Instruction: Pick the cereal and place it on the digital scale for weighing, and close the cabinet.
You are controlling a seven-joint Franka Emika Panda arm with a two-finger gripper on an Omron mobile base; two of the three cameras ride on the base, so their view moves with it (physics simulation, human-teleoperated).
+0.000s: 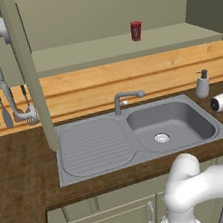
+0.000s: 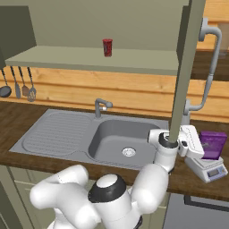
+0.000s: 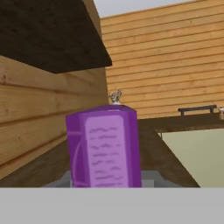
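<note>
Kitchen with a dark wood counter [image 1: 21, 167] and a grey sink [image 1: 137, 135] set into it, plank wall behind; I'll place everything off that sink. Tap [image 1: 124, 100] sits at the sink's back edge, between the ribbed drainer and the basin; soap bottle [image 1: 202, 85] is at the back right corner of the sink, on the counter. Left of the sink, a few utensils [image 1: 5, 111] hang on the wall.

Above the sink the cabinet [image 2: 112, 58] is open; you can see right onto its shelf, and a red can [image 1: 136, 30] stands there by itself, roughly above the tap. One door [image 2: 183, 71] swings out edge-on, above the sink's right end in the right base view; its curved handle [image 2: 208, 67] sticks out on the far side. The other door [image 1: 26, 70] stands out above the drainer's left edge in the left base view.

The cereal [image 2: 212, 145] is to the right of the sink, standing upright on the scale [image 2: 206, 167], which rests on the counter just past the sink's right rim. In the hand view the cereal [image 3: 105, 146] is straight ahead and close, with the scale's grey top [image 3: 151, 178] under it.

The arm reaches over the sink's right rim, and the gripper [image 2: 190, 142] is just beside the cereal on the sink side; honestly can't tell whether the fingers are spread or pressed together, or whether they touch the box; the door edge and the hand hide them.
</note>
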